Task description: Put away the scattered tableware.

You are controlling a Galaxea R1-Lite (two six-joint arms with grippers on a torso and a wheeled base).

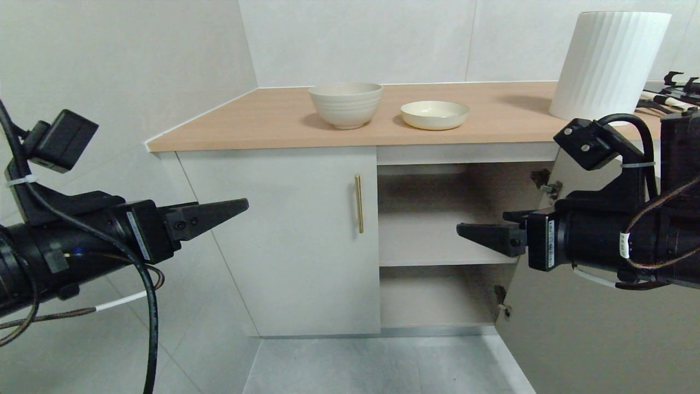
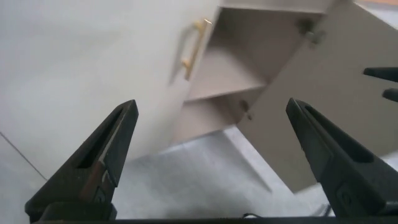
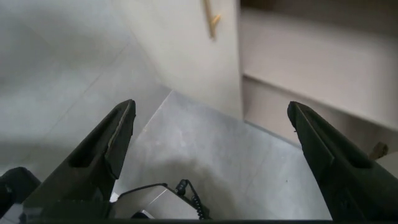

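A deep cream bowl [image 1: 345,104] and a shallow cream dish [image 1: 435,115] stand side by side on the wooden countertop [image 1: 262,117]. Below them the cabinet's right half is open, showing a bare shelf [image 1: 437,241]. My left gripper [image 1: 240,206] hovers open in front of the closed left door [image 1: 284,241], well below the counter. My right gripper [image 1: 465,231] is open too, level with the shelf opening. Both wrist views show wide-spread fingers [image 2: 102,158] [image 3: 102,149] holding nothing, above the grey floor.
A tall white ribbed cylinder [image 1: 610,63] stands on the counter at the right, with dark-handled utensils [image 1: 664,98] behind it. The closed door carries a gold handle [image 1: 359,203]. The open right door [image 1: 552,334] swings out below my right arm. Walls enclose the left side.
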